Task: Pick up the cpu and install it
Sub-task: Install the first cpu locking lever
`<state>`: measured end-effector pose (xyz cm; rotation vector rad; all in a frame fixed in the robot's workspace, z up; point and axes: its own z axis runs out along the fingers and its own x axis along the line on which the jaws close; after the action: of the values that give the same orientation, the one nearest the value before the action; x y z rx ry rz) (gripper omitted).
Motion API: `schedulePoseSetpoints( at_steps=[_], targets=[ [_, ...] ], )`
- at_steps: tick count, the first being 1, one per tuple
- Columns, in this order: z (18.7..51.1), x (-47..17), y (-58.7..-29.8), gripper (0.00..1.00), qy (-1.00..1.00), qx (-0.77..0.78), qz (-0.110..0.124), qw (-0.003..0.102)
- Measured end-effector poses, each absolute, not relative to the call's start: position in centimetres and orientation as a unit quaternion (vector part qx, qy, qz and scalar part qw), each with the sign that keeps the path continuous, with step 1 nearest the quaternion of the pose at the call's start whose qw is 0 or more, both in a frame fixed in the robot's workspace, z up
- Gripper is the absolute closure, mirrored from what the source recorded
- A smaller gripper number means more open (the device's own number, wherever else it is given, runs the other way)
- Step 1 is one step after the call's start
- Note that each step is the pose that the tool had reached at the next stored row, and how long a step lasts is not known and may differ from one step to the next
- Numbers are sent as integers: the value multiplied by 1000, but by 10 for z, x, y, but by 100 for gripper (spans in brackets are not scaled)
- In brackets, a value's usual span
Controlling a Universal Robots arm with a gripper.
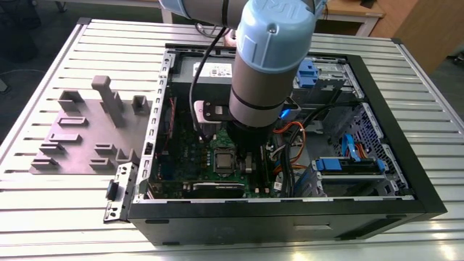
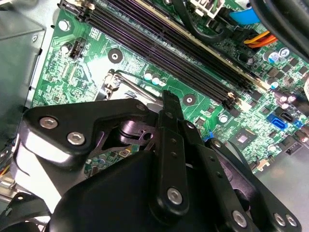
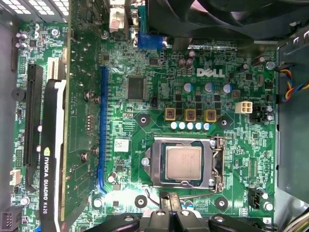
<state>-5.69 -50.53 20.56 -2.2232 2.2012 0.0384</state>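
Observation:
The cpu (image 3: 183,163), a silvery square chip, lies flat inside the silver socket frame (image 3: 216,164) on the green motherboard (image 3: 159,72). In the exterior view the cpu (image 1: 224,161) shows in the open computer case, just to the exterior view's left of the arm's lower end. My gripper (image 3: 168,197) hovers just beside the socket's edge, its black fingers (image 3: 167,203) pressed together with nothing between them. In the second wrist view the gripper (image 2: 167,96) tapers to one tip close to the socket's thin metal lever (image 2: 137,89).
A graphics card (image 3: 48,159) stands beside the socket. Memory slots (image 2: 183,53) and orange and black cables (image 1: 294,130) run close by. Blue drive brackets (image 1: 348,163) sit toward the exterior view's right. A grey plastic fixture (image 1: 87,130) lies on the slatted table outside the case.

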Motion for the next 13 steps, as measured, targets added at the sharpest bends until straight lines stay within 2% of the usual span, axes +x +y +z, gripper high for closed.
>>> schedulePoseSetpoints(
  at_steps=[13],
  targets=[
    [202, -57, -503, 89, 703, -711, 5, -1]
  ],
)
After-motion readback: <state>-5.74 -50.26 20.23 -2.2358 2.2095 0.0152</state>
